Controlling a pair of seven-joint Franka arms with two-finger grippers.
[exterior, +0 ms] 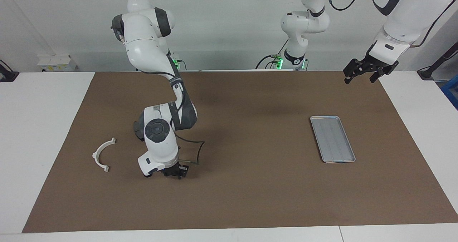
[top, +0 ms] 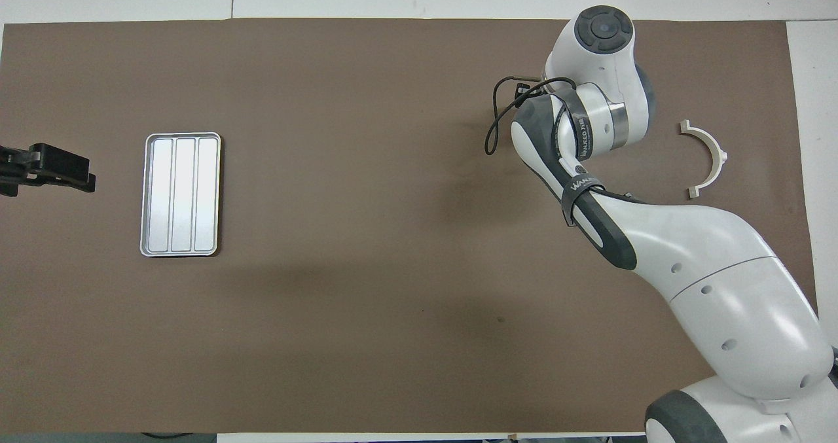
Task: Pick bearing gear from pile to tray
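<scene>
My right gripper [exterior: 174,173] is down at the brown mat [exterior: 250,199], pointing straight down, beside the white arc-shaped piece [exterior: 103,154]. The bearing gear is hidden under this hand. In the overhead view the arm's wrist [top: 599,44] covers the gripper and whatever lies below it. The silver-grey tray [exterior: 332,139] lies bare toward the left arm's end of the table. My left gripper [exterior: 362,74] waits open in the air over the mat's edge near the robots, holding nothing. The overhead view has it [top: 46,168] beside the tray [top: 180,194].
The white arc [top: 707,158] lies apart from the right hand. A loose black cable [exterior: 195,152] loops off the right wrist just above the mat. White table surface [exterior: 43,127] borders the mat on both ends.
</scene>
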